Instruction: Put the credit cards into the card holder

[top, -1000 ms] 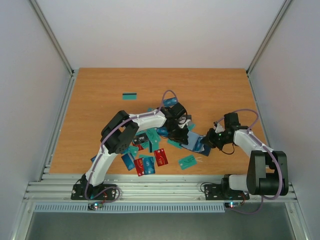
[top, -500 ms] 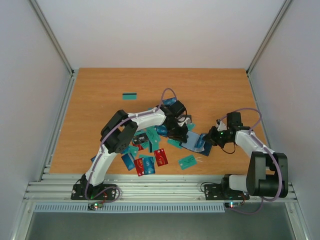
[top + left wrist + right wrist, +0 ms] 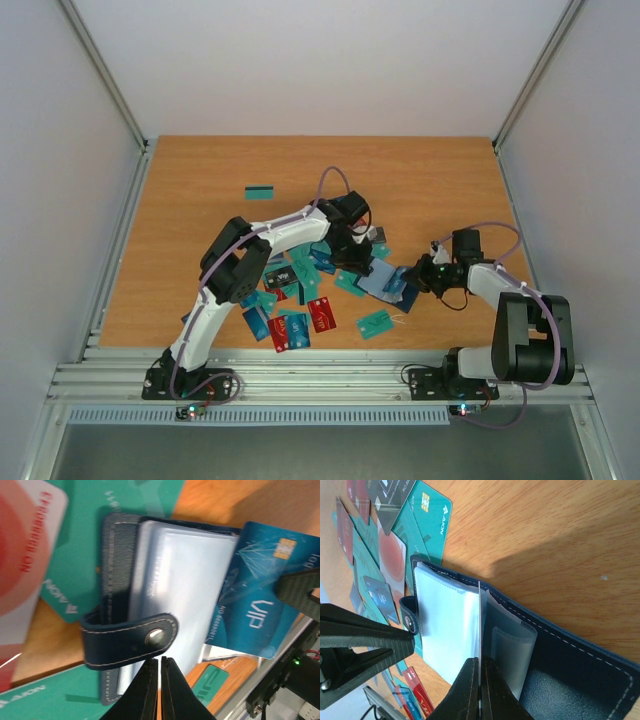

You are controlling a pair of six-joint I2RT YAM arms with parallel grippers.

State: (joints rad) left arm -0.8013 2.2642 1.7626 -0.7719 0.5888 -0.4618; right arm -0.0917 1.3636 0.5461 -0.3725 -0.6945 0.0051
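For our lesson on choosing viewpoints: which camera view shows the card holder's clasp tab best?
Left wrist: the clasp tab lies face-on, stitching and snap clear. Right wrist shows only its end. From top external the card holder is too small to show it.

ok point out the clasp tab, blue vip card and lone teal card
clasp tab [image 3: 125,641]: left wrist view, strap's middle
blue vip card [image 3: 255,582]: left wrist view, printed face
lone teal card [image 3: 260,192]: top view, its middle

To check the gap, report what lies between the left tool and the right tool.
The open card holder: its clear sleeves fill the stretch from the left tool to the right tool pinching a blue card, shown in the right wrist view.
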